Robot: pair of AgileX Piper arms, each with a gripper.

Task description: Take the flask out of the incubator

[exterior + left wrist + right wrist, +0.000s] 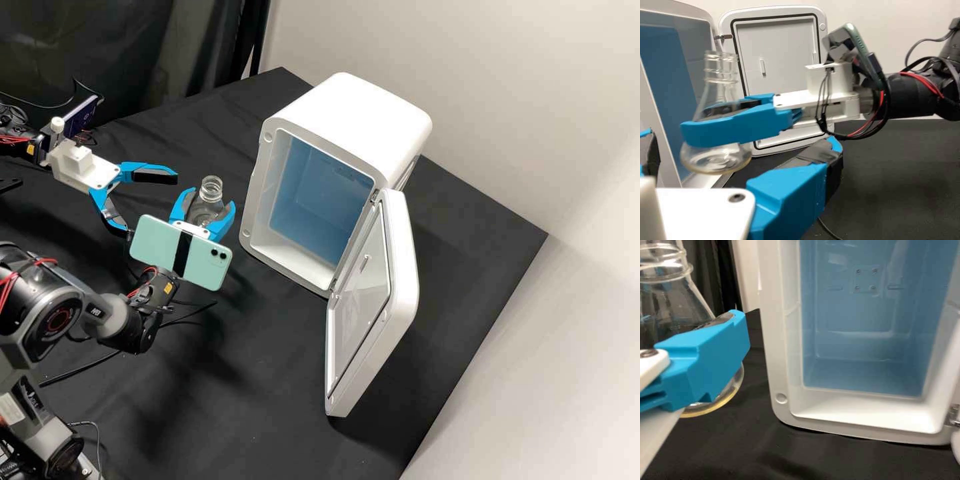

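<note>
so the right gripper has its fingers pinching the clear glass conical flask just outside the open white incubator; left gripper fingers spread wide; I'd keep it upright and hand it gently to the left gripper

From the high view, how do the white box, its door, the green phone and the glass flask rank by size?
White box
door
green phone
flask; the flask is partly hidden, so last place is unsure.
</note>
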